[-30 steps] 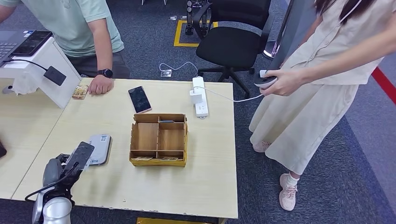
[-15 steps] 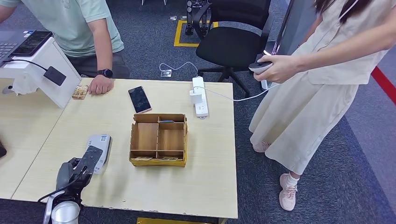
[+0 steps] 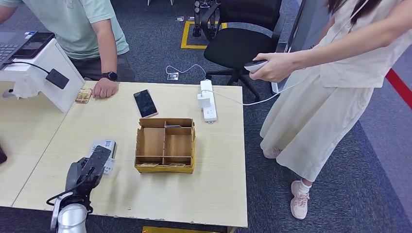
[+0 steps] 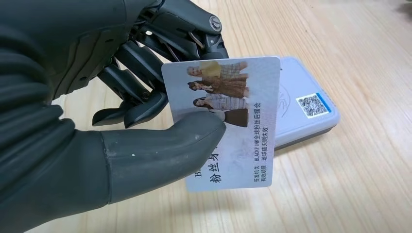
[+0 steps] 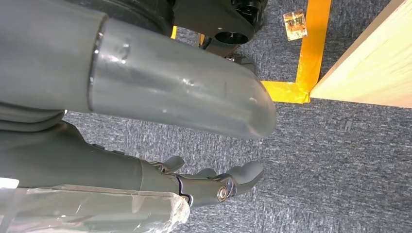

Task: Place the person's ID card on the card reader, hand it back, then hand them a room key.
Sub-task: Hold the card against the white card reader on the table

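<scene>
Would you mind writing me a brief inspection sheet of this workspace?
Surface: light wooden table.
Job's things: ID card held above the grey card reader; whether they touch is unclear.
Clutter: divided cardboard box, phone.
Hands: left hand pinches the card; right hand hangs over the carpet, holding nothing.
Cables: power strip, white lead running off the table.
Surroundings: two people, office chair.

ID card (image 4: 228,121): Chinese print along its edge, with "BLACKPINK" legible in it.
Card reader (image 4: 303,114): QR code sticker, no readable text.
</scene>
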